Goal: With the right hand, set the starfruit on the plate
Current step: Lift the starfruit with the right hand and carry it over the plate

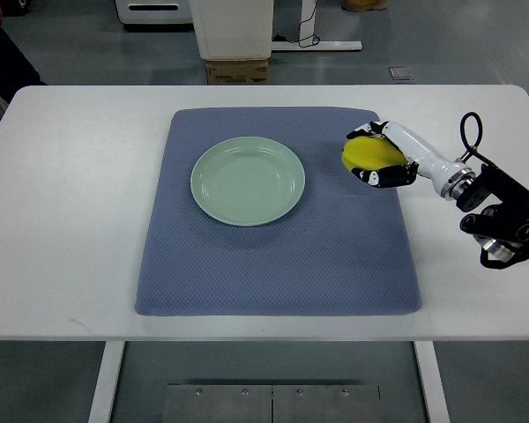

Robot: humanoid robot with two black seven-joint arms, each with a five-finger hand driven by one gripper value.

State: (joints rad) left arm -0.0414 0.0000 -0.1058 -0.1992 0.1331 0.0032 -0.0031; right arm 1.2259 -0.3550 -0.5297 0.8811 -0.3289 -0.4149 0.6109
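The right hand (381, 155) comes in from the right side of the picture and sits at the right edge of the blue mat (278, 264). Its fingers (383, 177) are curled around the yellow starfruit (370, 153) — some above it, some below — so the fruit is held from both sides. It looks like a firm hold, and this is likely so the fruit does not slip out on the way. From above, one cannot tell if the fruit is resting on the mat or lifted a little.

The green plate (248, 181) lies flat near the middle of the mat, to the left of the fruit and a bit apart from it. It has nothing on it. The plate is there so the fruit has a place to land, and the mat probably keeps it from sliding on the white worktop (70, 220).

Nothing stands between the fruit and the plate — just bare mat. The only thing to mind is the plate's rim, which the hand should pass over. The left hand does not show. Beyond the far edge of the worktop is a cardboard box (238, 70) on the floor, well out of the way.
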